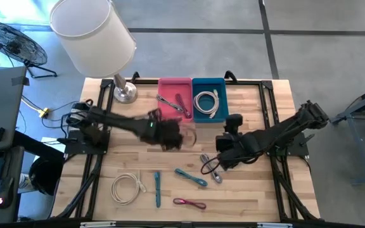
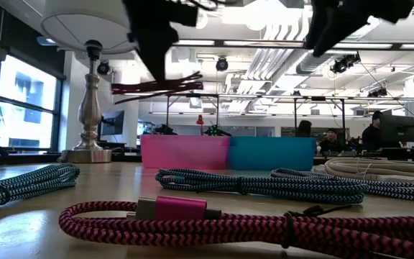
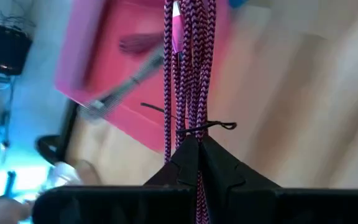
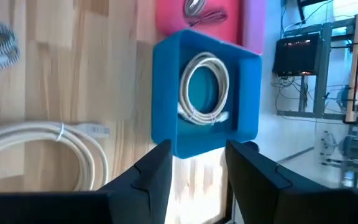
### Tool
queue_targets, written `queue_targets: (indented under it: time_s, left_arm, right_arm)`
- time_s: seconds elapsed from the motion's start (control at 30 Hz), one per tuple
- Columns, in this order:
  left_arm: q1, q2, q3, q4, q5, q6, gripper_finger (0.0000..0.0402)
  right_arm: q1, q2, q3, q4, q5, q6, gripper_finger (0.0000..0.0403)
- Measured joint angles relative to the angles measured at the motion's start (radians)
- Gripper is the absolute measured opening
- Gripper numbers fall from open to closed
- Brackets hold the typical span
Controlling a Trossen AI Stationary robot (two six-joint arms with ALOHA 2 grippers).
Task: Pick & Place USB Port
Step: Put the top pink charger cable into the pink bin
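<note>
From above, my left jaws (image 1: 170, 134) are in the middle of the frame, just below the pink bin (image 1: 175, 95), and they are a little blurred. I think I hold them there because the pink bin is the place for this kind of cable. My right jaws (image 1: 224, 158) wait at the centre right, over the bench (image 1: 246, 196), near a grey braided cable (image 1: 191, 177). The blue bin (image 1: 209, 98) beside the pink one has a white cable (image 1: 208, 102) coiled inside.

At bench level, the magenta USB cable (image 2: 157, 88) hangs in the upper left of the frame, clear of the wood, under my left jaws (image 2: 154, 65). Another magenta cable (image 2: 192, 219) lies in the foreground.

In my left wrist view, my left jaws (image 3: 197, 163) are pressed together and pinch the magenta USB cable (image 3: 188, 68) at its tie. The loops stretch toward the pink bin (image 3: 114, 62) in the upper left.

In my right wrist view, my right jaws (image 4: 197, 163) are spread and hold nothing. The blue bin (image 4: 166, 93) with the white cable (image 4: 205, 90) fills the centre, and a cream cable (image 4: 48, 144) lies at the lower left.
</note>
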State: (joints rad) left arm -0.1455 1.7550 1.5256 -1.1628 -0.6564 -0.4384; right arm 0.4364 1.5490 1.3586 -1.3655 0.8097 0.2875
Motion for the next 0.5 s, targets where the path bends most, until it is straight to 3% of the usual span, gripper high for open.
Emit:
queue_targets:
  time_s: [0.13, 0.27, 0.5]
  left_arm:
    - [0.161, 0.000, 0.017, 0.071, 0.061, 0.219, 0.0000]
    - [0.321, 0.000, 0.017, 0.211, 0.205, 0.425, 0.0000]
    - [0.501, 0.000, 0.017, 0.359, 0.365, 0.566, 0.0000]
  right_arm:
    - [0.038, -0.064, 0.000, -0.002, 0.008, 0.051, 0.0142]
    - [0.079, -0.106, 0.000, -0.003, 0.015, 0.097, 0.0142]
    - [0.132, -0.119, 0.000, -0.052, 0.056, 0.173, 0.0142]
